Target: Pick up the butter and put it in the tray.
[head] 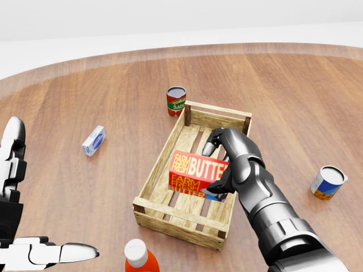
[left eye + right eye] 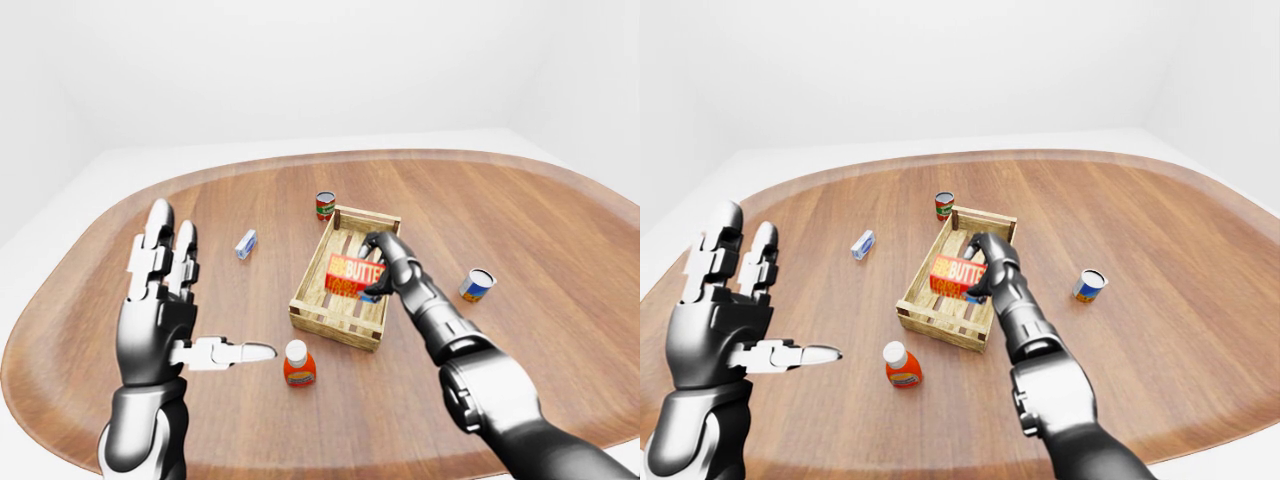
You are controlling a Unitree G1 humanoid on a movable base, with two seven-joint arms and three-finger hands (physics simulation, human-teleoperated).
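Here the right hand (image 1: 227,164) reaches into the wooden tray (image 1: 152,180) and grips the butter (image 1: 195,170), a red and yellow carton, with fingers (image 1: 211,143) curled over its upper right edge and the thumb under its lower right corner. The butter sits inside the tray, roughly at mid-length, tilted with its printed face turned up toward the head view; whether it touches the slats cannot be told. The left hand (image 2: 160,310) is raised at the left of the left-eye view, spread wide and holding nothing, its thumb pointing right. On the round wooden table (image 2: 560,330), a red tomato can (image 1: 176,101) stands just beside the tray's upper left corner. A small blue and white box (image 1: 93,140) lies well apart to the tray's left. An orange bottle with a white cap (image 2: 298,364) stands near the tray's lower edge. A blue and orange can (image 1: 327,182) stands to the right of the tray, beyond the right forearm.
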